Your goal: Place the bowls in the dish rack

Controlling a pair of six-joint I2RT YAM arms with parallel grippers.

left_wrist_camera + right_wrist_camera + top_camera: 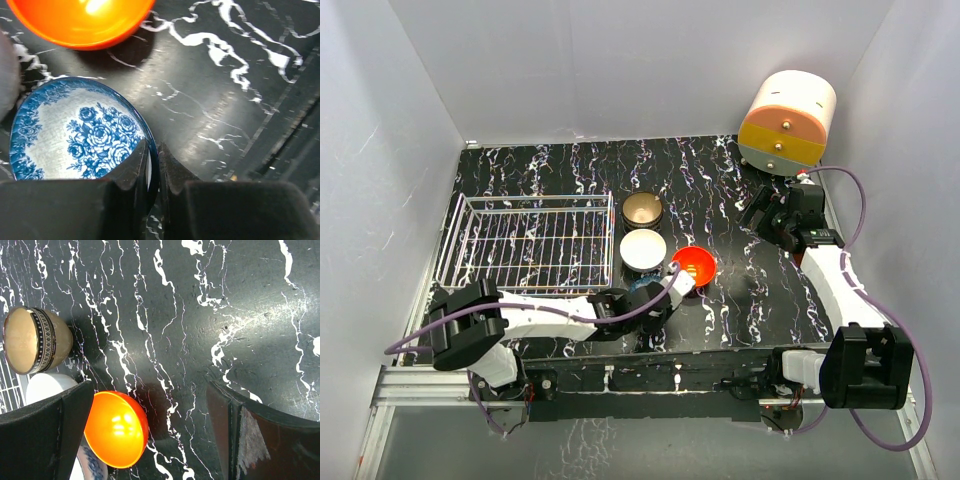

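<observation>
Rack (pixel 535 240) of white wire is set at the left. Just right of it, gold bowl (pixel 642 210), white bowl (pixel 643 249) and flowered blue bowl (pixel 80 135) are lined toward the near edge, the last pinched at its rim by the left gripper (pixel 152 150). An orange bowl (pixel 693 266) lies just beside. The right gripper (pixel 150 385) is held wide near the cabinet (pixel 787 120).

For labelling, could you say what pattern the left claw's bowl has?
The bowl shows blue flowers on white; best in left wrist view.

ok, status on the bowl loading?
Left end effector shut on blue-and-white bowl rim. Right end effector open, holding nothing. Dish rack has no bowls yet. Red-orange bowl close beside the gripped one.
</observation>
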